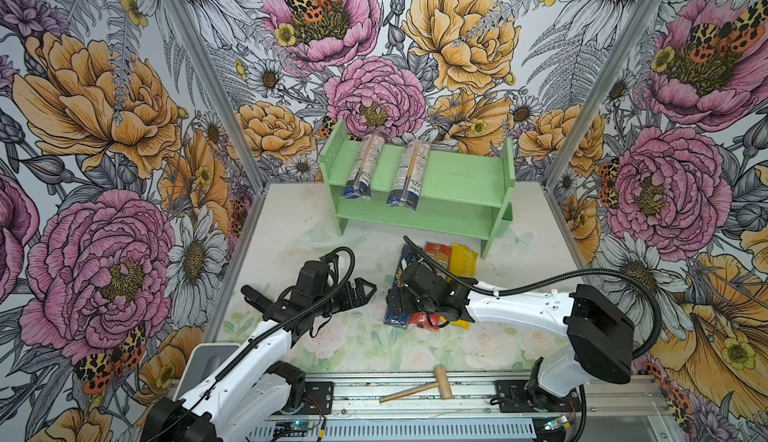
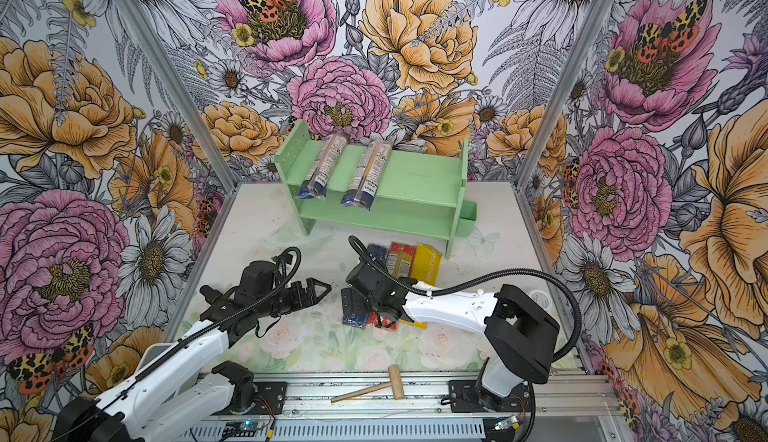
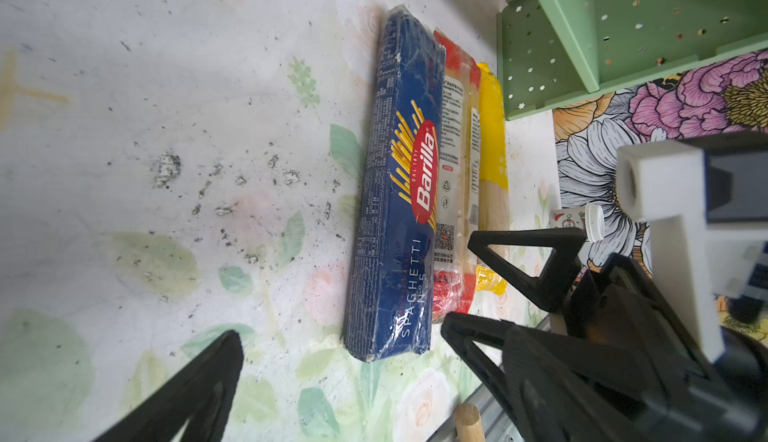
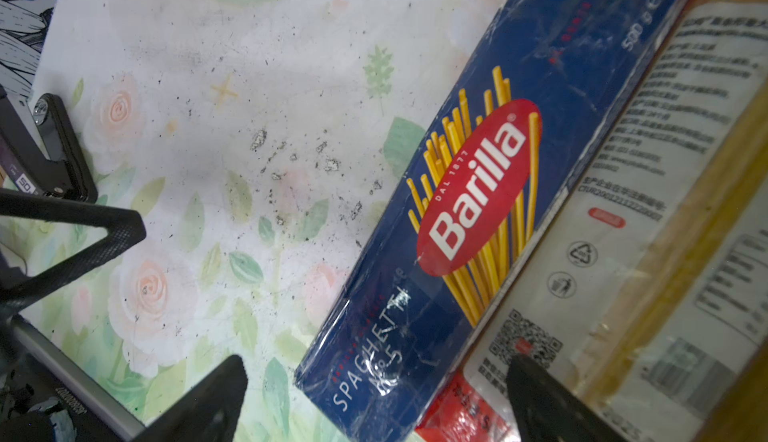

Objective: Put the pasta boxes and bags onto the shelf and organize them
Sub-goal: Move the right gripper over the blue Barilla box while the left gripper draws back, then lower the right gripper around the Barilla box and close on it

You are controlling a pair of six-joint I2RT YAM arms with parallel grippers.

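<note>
left pincer spread, empty | right pincer spread over dark blue Barilla spaghetti box | two clear blue-ended bags atop mint-green wooden shelf

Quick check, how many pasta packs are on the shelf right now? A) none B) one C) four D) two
D: the left blue-ended bag and right blue-ended bag lie across the green shelf's top tier; the Barilla box, red-ended bag and yellow bag lie on the table.
</note>
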